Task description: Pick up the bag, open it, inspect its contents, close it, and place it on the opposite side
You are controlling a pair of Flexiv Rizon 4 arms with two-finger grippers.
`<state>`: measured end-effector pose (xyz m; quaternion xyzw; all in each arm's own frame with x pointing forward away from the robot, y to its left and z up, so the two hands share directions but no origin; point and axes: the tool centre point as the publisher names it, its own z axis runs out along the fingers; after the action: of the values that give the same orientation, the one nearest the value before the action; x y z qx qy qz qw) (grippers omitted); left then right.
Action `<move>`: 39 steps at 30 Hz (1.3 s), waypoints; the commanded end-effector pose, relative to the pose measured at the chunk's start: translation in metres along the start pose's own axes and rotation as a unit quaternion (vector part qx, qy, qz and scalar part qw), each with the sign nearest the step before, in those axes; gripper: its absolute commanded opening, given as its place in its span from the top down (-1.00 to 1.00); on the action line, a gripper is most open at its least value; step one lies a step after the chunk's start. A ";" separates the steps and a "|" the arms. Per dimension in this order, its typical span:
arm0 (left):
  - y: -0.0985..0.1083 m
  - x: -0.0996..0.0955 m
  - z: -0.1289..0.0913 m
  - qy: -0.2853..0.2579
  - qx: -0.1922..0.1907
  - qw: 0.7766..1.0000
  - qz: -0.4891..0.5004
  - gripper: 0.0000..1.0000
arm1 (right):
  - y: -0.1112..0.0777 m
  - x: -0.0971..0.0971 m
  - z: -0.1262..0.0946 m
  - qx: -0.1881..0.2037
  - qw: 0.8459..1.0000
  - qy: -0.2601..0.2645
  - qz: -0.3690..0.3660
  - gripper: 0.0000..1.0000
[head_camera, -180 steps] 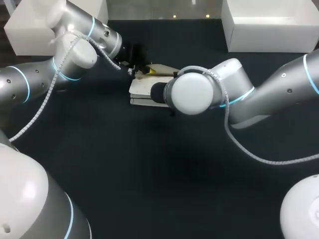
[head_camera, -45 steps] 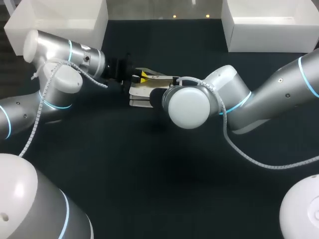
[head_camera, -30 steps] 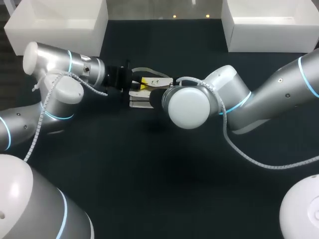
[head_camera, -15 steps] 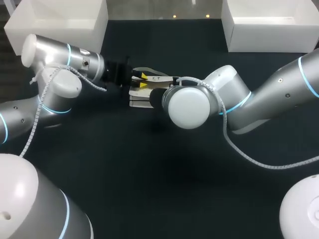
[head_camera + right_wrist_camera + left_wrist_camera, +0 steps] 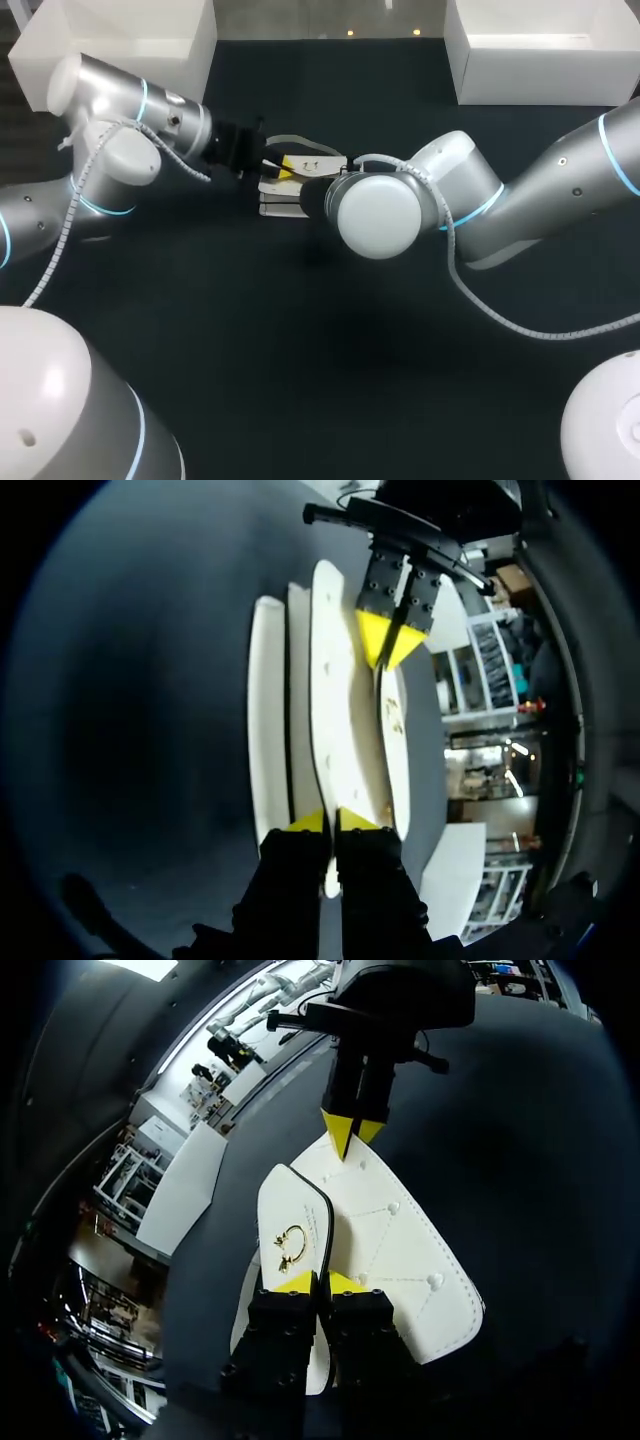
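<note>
White bag (image 5: pixel 282 200) lay mid-back on table (image 5: pixel 300 350), between the arms. Left gripper (image 5: pixel 320 1282) pinched the edge of its flap (image 5: pixel 295 1222), which was raised off the body. Right gripper (image 5: pixel 330 822) pinched the bag's opposite end.

On the table are 1 white bag (image 5: pixel 282 198) and 2 white bins (image 5: pixel 110 75) (image 5: pixel 540 85).
</note>
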<state>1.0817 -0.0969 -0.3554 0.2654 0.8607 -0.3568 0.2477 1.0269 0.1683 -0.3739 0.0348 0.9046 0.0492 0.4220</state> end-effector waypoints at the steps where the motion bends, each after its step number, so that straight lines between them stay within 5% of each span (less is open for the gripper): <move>1: 0.005 0.000 0.001 0.007 0.001 1.000 0.002 1.00 | -0.001 0.001 0.001 -0.001 1.000 -0.002 0.000 1.00; 13: -0.003 -0.003 0.009 0.042 0.001 0.999 0.031 1.00 | -0.001 0.001 0.001 -0.001 1.000 -0.002 0.000 1.00; 23: 0.009 -0.012 0.004 0.019 -0.031 0.999 0.012 1.00 | -0.001 0.001 0.001 -0.001 1.000 -0.002 0.000 1.00; 24: 0.007 -0.013 0.003 0.019 -0.027 0.999 0.011 0.80 | -0.001 0.001 0.001 -0.001 1.000 -0.002 0.000 1.00; 26: 0.003 -0.014 0.002 0.018 -0.022 1.000 0.012 0.01 | -0.001 0.001 0.001 -0.001 1.000 -0.002 0.000 1.00; 27: 0.002 -0.015 0.002 0.018 -0.019 1.000 0.013 0.00 | -0.001 0.001 0.001 -0.001 1.000 -0.002 0.000 1.00; 29: -0.001 -0.016 0.002 0.016 -0.013 1.000 0.014 0.08 | -0.001 0.001 0.001 -0.001 1.000 -0.002 0.000 1.00; 32: -0.005 -0.016 0.001 0.015 -0.004 1.000 0.014 0.92 | -0.001 0.001 0.001 -0.001 1.000 -0.002 0.000 1.00; 39: -0.007 -0.014 0.007 0.013 0.000 1.000 0.010 1.00 | -0.001 0.001 0.001 -0.001 1.000 -0.002 0.000 1.00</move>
<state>1.0889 -0.1082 -0.3420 0.2800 0.8616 -0.3492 0.2393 1.0273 0.1678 -0.3740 0.0350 0.9045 0.0490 0.4222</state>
